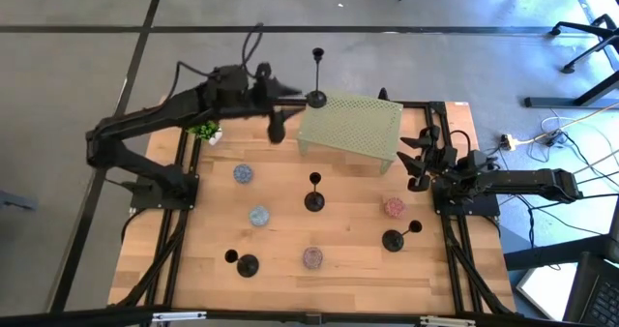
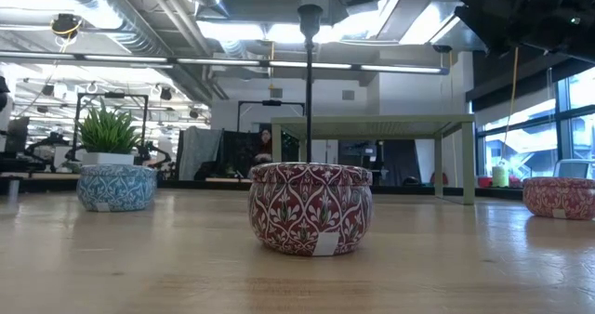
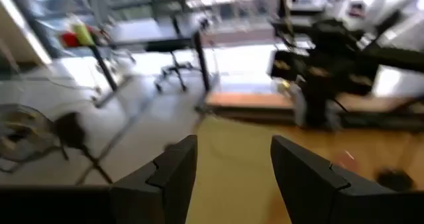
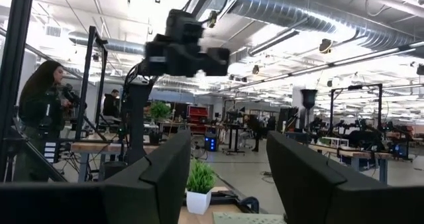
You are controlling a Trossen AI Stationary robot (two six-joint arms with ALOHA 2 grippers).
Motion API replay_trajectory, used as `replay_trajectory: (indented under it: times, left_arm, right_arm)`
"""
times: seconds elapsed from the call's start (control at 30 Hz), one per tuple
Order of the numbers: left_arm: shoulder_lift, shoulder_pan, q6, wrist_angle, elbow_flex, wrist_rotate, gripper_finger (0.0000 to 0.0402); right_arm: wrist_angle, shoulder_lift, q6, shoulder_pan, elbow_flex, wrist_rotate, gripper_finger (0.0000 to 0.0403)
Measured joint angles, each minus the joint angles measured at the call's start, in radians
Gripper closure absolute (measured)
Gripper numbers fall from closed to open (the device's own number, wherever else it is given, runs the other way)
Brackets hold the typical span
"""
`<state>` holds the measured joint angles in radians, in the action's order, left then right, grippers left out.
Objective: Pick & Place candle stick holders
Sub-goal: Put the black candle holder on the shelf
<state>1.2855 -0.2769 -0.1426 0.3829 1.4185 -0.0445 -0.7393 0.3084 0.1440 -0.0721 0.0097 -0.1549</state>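
My table (image 1: pixel 290 230) is pale, smooth wood planks. The candle stick holders (image 1: pixel 314 199) look matt black metal. At upper centre, a perforated green metal stand (image 1: pixel 350 126); the patterned tins (image 2: pixel 310 207) gleam glossy.

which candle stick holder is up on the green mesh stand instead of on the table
The candle stick holder at the stand's far left corner, next to the left gripper. The other three stand on the bare wood nearer the front.

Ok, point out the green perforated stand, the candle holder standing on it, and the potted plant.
green perforated stand (image 1: pixel 353 126), high view, middle of its mesh top.
candle holder on the stand (image 1: pixel 316 98), high view, its round base.
potted plant (image 1: pixel 204 130), high view, its green leaves.
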Motion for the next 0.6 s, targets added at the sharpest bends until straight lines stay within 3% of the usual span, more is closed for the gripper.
replay_trajectory:
  times: [0.37, 0.6]
  left_arm:
    - [-0.02, 0.255, 0.087, 0.44, -0.009, -0.016, 0.0219]
    - [0.001, 0.379, 0.155, 0.366, -0.166, -0.017, 0.0219]
  right_arm:
    - [0.001, 0.0, 0.002, 0.0, 0.0, 0.0, 0.0199]
    - [0.002, 0.0, -0.031, 0.0, 0.0, 0.0, 0.0199]
